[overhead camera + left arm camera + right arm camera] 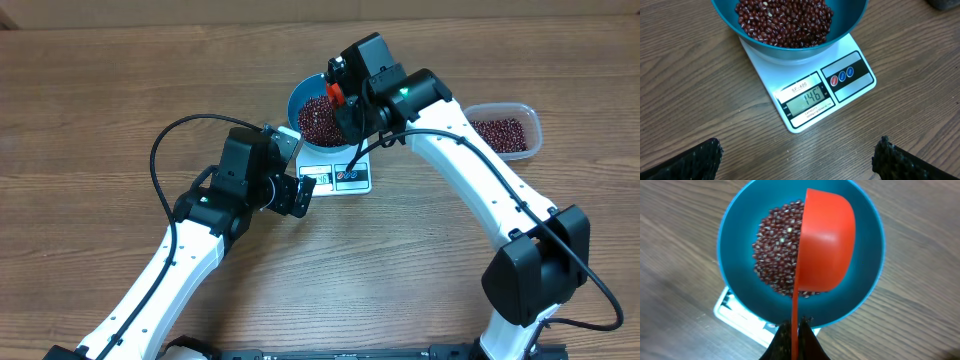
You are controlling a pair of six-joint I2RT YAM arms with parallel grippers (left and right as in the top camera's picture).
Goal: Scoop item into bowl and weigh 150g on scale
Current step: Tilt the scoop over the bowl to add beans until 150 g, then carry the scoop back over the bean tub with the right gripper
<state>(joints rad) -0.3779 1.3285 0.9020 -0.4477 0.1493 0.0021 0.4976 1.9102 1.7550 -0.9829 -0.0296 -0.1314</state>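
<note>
Right gripper (796,330) clamped on red scoop (827,245) tipped over beans (772,250) in blue bowl (735,235) on scale (805,102), left gripper (797,157) wide open, at scale's 8 o'clock

Location type: robotics test bench. Indicators: a left arm (185,255) and a right arm (480,185), white with black joints, stand at the near edge of a plain wood-grain table (90,80), and a black cable (158,150) loops in the open. Household props are present: scale (345,178), bowl (298,100), scoop (825,245), tub (535,122). Surrounding room: out of view.
</note>
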